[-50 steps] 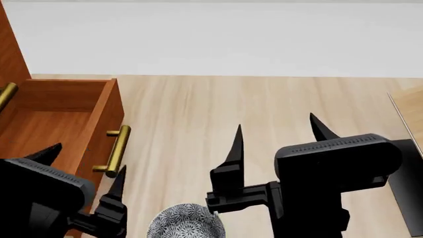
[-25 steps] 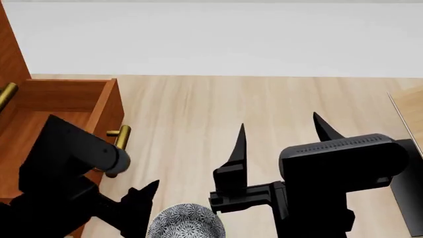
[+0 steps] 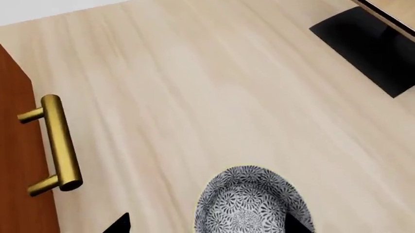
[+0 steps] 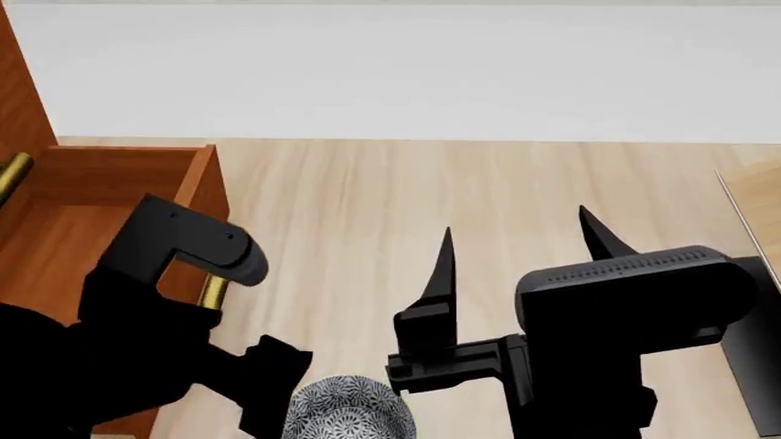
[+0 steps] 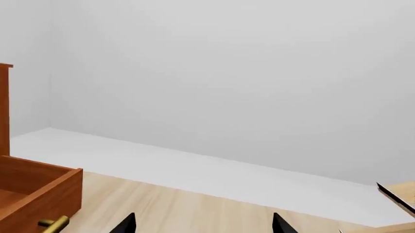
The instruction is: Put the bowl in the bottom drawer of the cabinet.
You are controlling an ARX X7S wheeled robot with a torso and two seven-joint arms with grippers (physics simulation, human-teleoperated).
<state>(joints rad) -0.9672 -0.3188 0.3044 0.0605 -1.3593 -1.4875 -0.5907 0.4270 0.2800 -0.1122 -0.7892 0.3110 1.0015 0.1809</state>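
The bowl [image 4: 347, 412], white with a dense dark floral pattern, sits on the pale wood floor at the bottom edge of the head view. My left gripper [image 4: 274, 389] is still raised above it. In the left wrist view the bowl [image 3: 253, 204] lies between the open fingertips [image 3: 118, 224], nearer one of them, with no contact visible. The bottom drawer [image 4: 86, 210] of the reddish-brown cabinet [image 4: 22, 91] stands pulled open at left, and my left arm partly covers its brass handle [image 4: 214, 291]. My right gripper [image 4: 518, 251] is open and holds nothing, raised to the right of the bowl.
A black base [image 4: 751, 366] carrying a pale wooden rack [image 4: 759, 206] stands at the right edge. A white wall [image 4: 403, 73] closes the far side of the floor. The drawer's brass handle [image 3: 55, 143] sticks out from the drawer front [image 3: 16, 160] close to the bowl.
My left arm has swung up and over, and its gripper now points down at the bowl from the drawer side. The right gripper has barely shifted. The bowl has not moved.
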